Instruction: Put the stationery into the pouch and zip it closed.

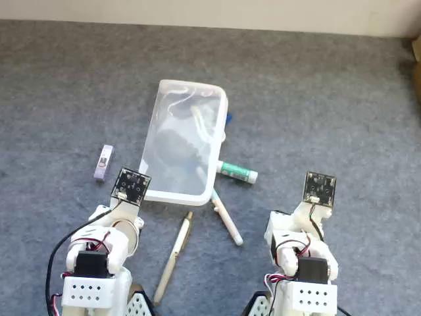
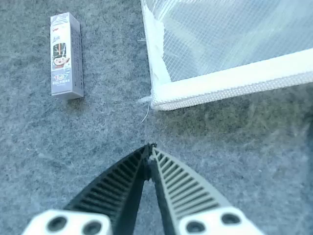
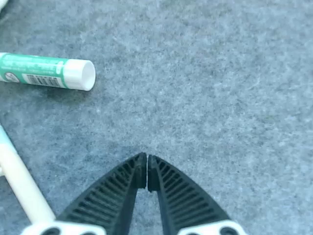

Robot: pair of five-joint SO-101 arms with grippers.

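Note:
A translucent white mesh pouch (image 1: 184, 141) lies flat mid-table, with dim shapes showing through it from underneath. A small purple box (image 1: 103, 162) lies to its left. A green glue stick (image 1: 237, 172), a white pen (image 1: 226, 217) and a cream pen (image 1: 173, 257) lie by its near edge. My left gripper (image 2: 150, 147) is shut and empty over the carpet, just short of the pouch's near corner (image 2: 161, 100), with the purple box (image 2: 66, 55) off to one side. My right gripper (image 3: 146, 157) is shut and empty over bare carpet, near the glue stick (image 3: 46, 72) and the white pen (image 3: 19, 183).
Grey carpet (image 1: 329, 99) covers the table, with open room at the right and the far left. Something blue (image 1: 228, 119) peeks out at the pouch's right edge. Both arm bases (image 1: 99, 276) stand at the near edge.

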